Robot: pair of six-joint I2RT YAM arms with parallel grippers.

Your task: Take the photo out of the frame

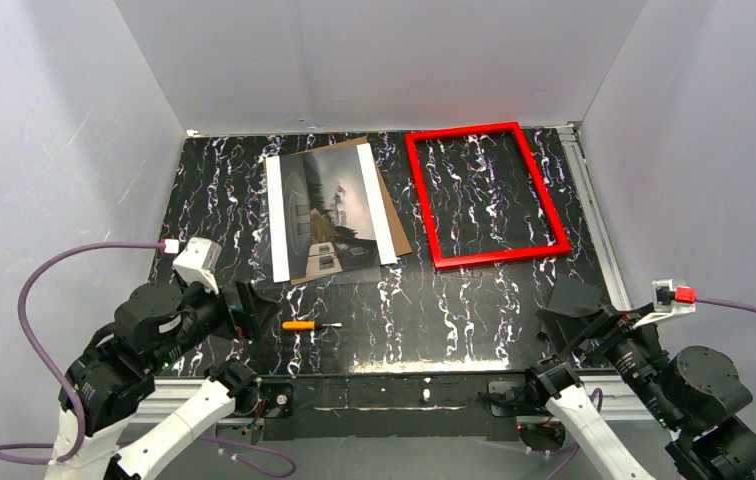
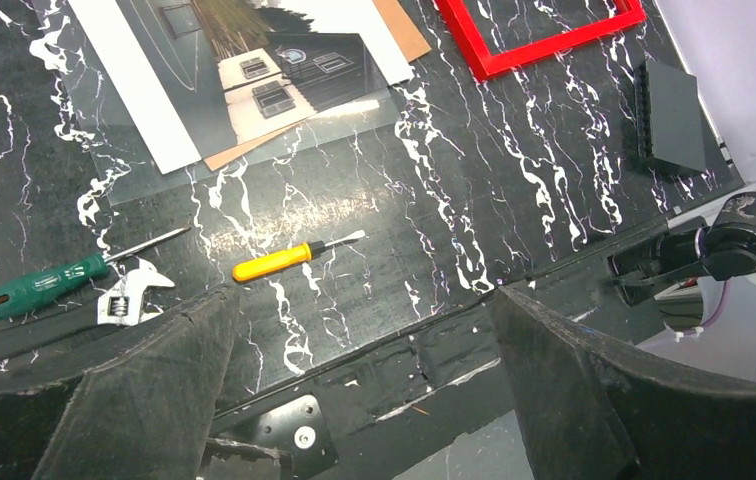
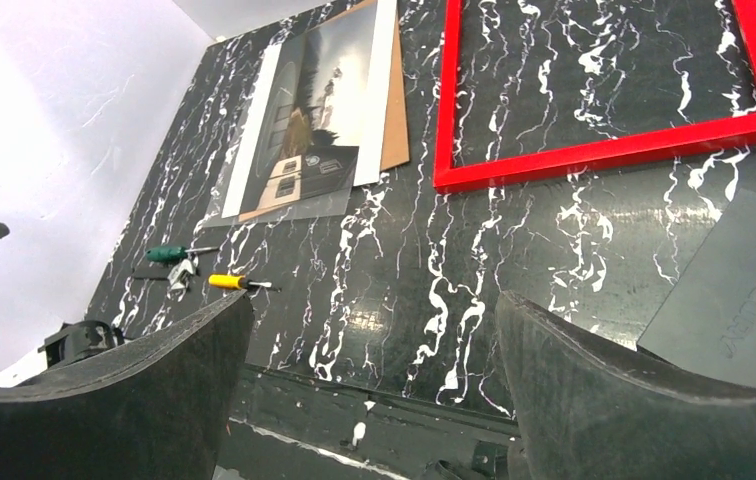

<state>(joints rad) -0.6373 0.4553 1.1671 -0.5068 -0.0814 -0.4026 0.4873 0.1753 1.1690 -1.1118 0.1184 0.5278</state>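
The photo [image 1: 324,210] lies flat at the back middle of the table, on a brown backing board [image 1: 392,205]. A clear sheet [image 2: 284,140] covers its near end. The red frame [image 1: 424,200] lies empty to its right, with bare table showing through it. The photo [image 2: 224,60] and frame [image 2: 564,42] show in the left wrist view, and the photo [image 3: 319,100] and frame [image 3: 604,152] in the right wrist view. My left gripper [image 1: 254,310] [image 2: 362,300] is open and empty at the near left. My right gripper [image 1: 566,325] [image 3: 374,300] is open and empty at the near right.
A yellow screwdriver [image 1: 304,325] [image 2: 274,262] lies near the front edge. A green screwdriver [image 2: 44,285] and a small wrench [image 2: 129,298] lie left of it. A dark grey flat plate [image 2: 674,115] [image 3: 744,290] lies near the frame's near right corner. White walls enclose the table.
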